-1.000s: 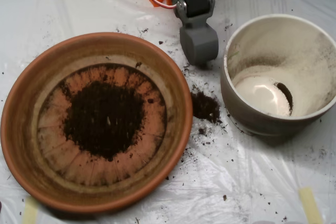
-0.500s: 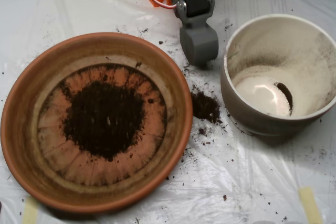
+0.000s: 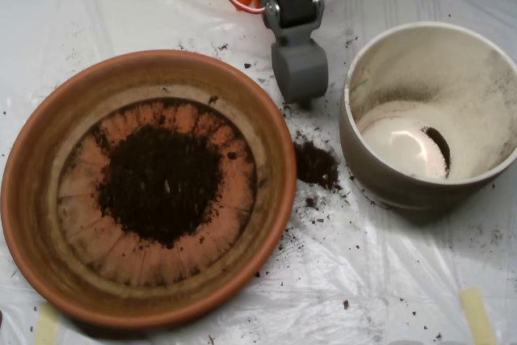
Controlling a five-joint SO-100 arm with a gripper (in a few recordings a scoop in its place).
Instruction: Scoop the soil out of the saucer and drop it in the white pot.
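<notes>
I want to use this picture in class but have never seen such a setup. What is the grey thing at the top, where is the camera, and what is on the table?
The camera looks straight down on a table covered with plastic sheet. The grey scoop is the tip of a small robot arm, standing between two dishes. On the left is a terracotta saucer with dark soil in its middle. On the right is a white pot, dusty inside. A small spilled soil pile lies between them.
</notes>
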